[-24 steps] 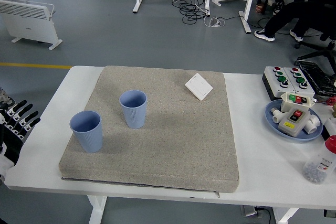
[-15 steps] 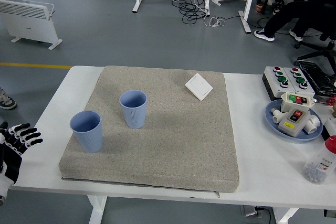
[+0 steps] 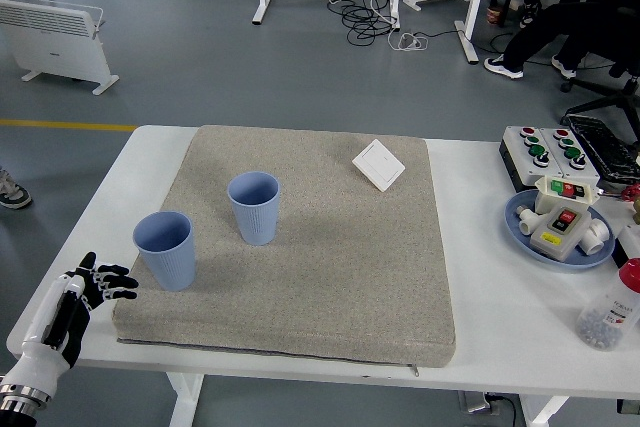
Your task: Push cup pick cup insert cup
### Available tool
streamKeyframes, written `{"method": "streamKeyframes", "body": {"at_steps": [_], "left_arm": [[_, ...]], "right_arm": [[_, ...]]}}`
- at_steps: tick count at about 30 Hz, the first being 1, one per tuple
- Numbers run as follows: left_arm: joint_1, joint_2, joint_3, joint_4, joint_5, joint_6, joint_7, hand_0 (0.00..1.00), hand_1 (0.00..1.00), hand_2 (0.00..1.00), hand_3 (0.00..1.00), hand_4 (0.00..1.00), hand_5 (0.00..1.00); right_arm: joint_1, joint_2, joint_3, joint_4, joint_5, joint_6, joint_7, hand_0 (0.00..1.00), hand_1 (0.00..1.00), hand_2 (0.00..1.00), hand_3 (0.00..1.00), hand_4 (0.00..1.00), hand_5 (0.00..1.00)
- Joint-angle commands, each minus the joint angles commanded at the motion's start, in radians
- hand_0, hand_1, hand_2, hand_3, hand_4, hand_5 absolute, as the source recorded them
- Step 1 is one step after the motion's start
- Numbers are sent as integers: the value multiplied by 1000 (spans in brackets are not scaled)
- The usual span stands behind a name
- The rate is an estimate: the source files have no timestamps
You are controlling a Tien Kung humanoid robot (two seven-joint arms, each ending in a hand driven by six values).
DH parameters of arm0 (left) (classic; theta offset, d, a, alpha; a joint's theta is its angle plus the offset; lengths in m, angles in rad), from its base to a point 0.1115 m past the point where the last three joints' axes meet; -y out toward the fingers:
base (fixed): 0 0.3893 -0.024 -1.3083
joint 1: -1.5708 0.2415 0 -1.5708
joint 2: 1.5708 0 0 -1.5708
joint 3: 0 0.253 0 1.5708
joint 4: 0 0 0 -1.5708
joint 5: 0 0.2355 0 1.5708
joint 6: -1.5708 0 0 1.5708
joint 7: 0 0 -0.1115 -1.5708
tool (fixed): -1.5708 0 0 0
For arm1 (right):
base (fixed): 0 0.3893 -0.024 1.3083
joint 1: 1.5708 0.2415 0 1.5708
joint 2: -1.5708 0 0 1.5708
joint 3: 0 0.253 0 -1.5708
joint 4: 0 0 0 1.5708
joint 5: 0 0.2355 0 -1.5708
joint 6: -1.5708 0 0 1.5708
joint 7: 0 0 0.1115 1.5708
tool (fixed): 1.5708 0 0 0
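**Left hand in over the table corner, both cups untouched**

Since half a second ago, my left hand (image 3: 85, 292) has swung from the table's left edge in over its near-left corner, and the forearm now lies along the white table (image 3: 480, 247) instead of hanging beside it. Nothing else has shifted: both cups stand where they stood.

My fingers (image 3: 112, 282) are spread and relaxed, holding nothing, tips pointing toward the grey mat (image 3: 330, 267). My right hand is out of view.

Taking the mat as the landmark: the near blue cup (image 3: 166, 249) stands upright by the mat's left edge, toward its near corner. The far blue cup (image 3: 254, 207) stands upright further in on the mat, right of and beyond the first, the two apart. A white switch plate (image 3: 379, 164) lies near the mat's far-right corner. Off the mat's right side sit a button box (image 3: 552, 152) and a blue plate (image 3: 524, 227) of parts.

As I judge it, none of the task is done: no push, no pick, no nesting. The near cup is near my fingertips, just right of and beyond them, not touching. Whether my fingertips overlap the mat's edge or stop short of it I can't quite tell from this angle.
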Motion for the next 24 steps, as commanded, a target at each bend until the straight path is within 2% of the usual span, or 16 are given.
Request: {"method": "streamKeyframes", "body": {"at_steps": [1, 6, 7, 13, 24], "left_arm": [[-5, -3, 6, 5, 15, -1, 1, 566, 502, 468, 441, 587, 998], [-24, -11, 26, 25, 38, -5, 11, 566, 502, 468, 441, 587, 998], [-29, -12, 30, 29, 41, -8, 14, 601, 509, 471, 443, 592, 998], [-58, -18, 50, 58, 51, -17, 30, 617, 516, 476, 447, 598, 998], [-106, -12, 86, 107, 94, -30, 44, 622, 518, 477, 448, 601, 998]], "right_arm": [[0, 0, 0, 0, 0, 0, 0, 775, 686, 683, 568, 134, 474], [0, -1, -2, 0, 3, 1, -1, 775, 686, 683, 568, 134, 474], [0, -1, -3, 0, 4, 1, -1, 775, 686, 683, 568, 134, 474], [-1, -1, -4, 0, 4, 1, -2, 775, 685, 683, 568, 133, 474], [-3, -1, -3, 0, 2, 1, -2, 775, 685, 683, 568, 133, 474]]}}
